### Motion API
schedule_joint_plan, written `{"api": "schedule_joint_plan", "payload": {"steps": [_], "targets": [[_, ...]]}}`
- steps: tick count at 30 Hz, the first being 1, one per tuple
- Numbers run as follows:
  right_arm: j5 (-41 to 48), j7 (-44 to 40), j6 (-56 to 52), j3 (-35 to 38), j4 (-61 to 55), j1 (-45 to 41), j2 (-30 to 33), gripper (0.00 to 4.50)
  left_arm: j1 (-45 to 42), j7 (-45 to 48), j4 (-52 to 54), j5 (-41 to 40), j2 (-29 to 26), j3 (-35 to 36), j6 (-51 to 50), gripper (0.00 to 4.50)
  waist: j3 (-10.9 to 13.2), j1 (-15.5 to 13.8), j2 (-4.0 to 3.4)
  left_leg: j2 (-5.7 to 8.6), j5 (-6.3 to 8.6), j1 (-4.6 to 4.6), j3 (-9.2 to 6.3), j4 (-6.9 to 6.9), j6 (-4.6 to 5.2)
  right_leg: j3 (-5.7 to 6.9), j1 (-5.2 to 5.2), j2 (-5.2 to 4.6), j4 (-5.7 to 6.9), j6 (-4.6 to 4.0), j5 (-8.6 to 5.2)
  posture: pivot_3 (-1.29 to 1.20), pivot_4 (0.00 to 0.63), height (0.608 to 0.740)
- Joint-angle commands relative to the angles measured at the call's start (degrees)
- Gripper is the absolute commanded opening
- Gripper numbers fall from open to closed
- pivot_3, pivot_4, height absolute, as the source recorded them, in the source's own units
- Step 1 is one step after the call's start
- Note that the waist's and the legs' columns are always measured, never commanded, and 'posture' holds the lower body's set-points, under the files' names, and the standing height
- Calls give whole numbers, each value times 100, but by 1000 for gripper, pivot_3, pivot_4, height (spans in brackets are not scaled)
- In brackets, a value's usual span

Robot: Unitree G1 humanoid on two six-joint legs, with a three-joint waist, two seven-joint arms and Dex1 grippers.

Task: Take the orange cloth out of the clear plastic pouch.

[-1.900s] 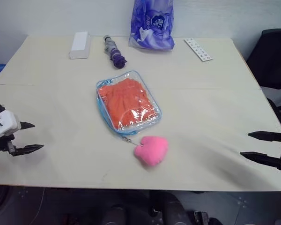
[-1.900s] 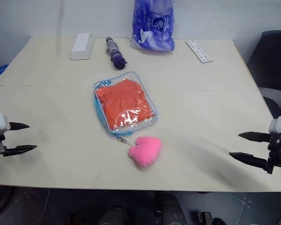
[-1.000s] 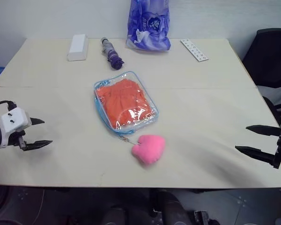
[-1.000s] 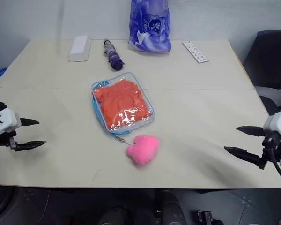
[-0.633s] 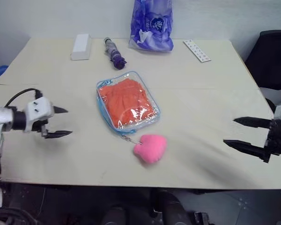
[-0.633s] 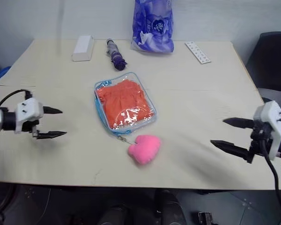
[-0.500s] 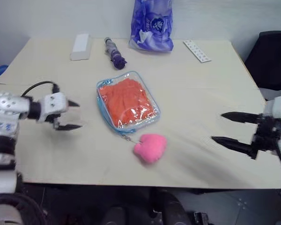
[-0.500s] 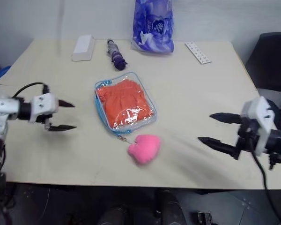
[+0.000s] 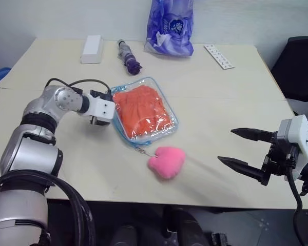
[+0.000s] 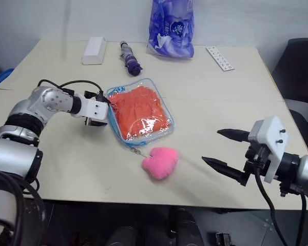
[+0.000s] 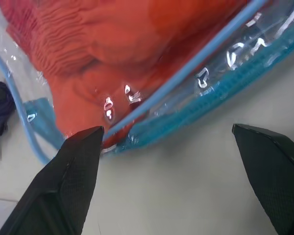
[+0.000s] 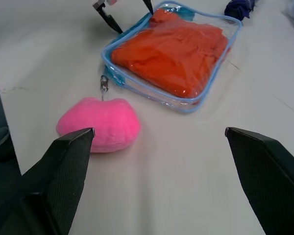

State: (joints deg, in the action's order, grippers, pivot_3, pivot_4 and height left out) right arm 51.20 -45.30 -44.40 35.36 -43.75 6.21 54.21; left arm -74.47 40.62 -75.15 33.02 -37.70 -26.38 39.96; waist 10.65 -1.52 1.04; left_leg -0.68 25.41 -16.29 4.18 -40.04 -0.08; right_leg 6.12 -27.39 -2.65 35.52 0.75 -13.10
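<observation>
Left eye view: left gripper (image 9: 109, 108), fingers spread, empty, at clear plastic pouch (image 9: 167, 125) edge, prob. to pin it w/ orange cloth (image 9: 141, 107) inside; right gripper (image 9: 246, 151), lower right, splayed, empty.

No text can be read anywhere. A round emblem is printed on the purple bag (image 9: 169, 26), and marks, perhaps figures, are seen on the white strip (image 9: 218, 56); neither is legible.

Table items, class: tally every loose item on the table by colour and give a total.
Orange: 1, soft orange cloth
Clear: 1, clear plastic pouch
Pink: 1, fluffy pink plush charm
Purple: 2, printed plastic bag, folded umbrella
White: 2, small box, flat strip
Total: 7
</observation>
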Motion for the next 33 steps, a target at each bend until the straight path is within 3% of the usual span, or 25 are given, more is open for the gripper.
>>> {"api": "schedule_joint_plan", "payload": {"steps": [1,4,8,16,20,23,26,29,33], "targets": [[157,108,76,298,-239,108,-62,4489,-138,-568,-106,277,184,-149,-195,4424,0,-2,1,1,0,0,-1,0,0,0,0,0,0,0,0,0,150,740],[275,142,62,424,-319,219,-62,4500,-78,-739,-152,461,244,-298,-215,3852,-1,-2,2,1,0,1,0,0,1,1,6,-1,1,0,0,0,150,740],[652,34,44,676,-486,409,11,4500,-52,-848,-194,546,259,-338,-285,2573,-1,1,2,-1,0,2,0,1,2,-2,23,-1,1,0,0,0,150,740],[653,131,112,568,-471,403,66,4500,111,136,-163,-23,363,119,-606,142,-1,10,5,-9,2,10,-19,1,6,-3,39,2,-2,0,0,0,150,740],[584,143,175,405,-452,361,44,4500,194,388,4,-468,645,566,-2007,22,-1,5,6,-3,2,12,-18,-1,6,3,46,2,-2,0,0,0,150,740],[501,176,245,228,-442,322,-3,4500,480,847,603,-905,878,930,-3596,22,-1,7,5,0,2,16,-18,-4,6,10,60,6,-6,0,0,0,150,740],[431,230,315,58,-475,314,-69,4500,1243,860,2347,-1265,1077,1306,-5256,22,-2,8,4,-16,1,31,-33,-3,7,4,77,-2,-7,0,0,0,150,740],[318,291,426,-154,-532,340,-159,4500,2300,847,4833,-1376,1505,1491,-7471,22,-6,1,-1,-22,1,37,-46,-2,6,1,80,-5,-7,0,0,0,150,740],[244,349,538,-325,-550,363,-236,4500,2960,786,6778,-1211,1628,1231,-8721,22,-8,-46,-4,-21,2,42,-69,-8,8,-4,90,-9,-7,1,-1,0,150,740]]}}
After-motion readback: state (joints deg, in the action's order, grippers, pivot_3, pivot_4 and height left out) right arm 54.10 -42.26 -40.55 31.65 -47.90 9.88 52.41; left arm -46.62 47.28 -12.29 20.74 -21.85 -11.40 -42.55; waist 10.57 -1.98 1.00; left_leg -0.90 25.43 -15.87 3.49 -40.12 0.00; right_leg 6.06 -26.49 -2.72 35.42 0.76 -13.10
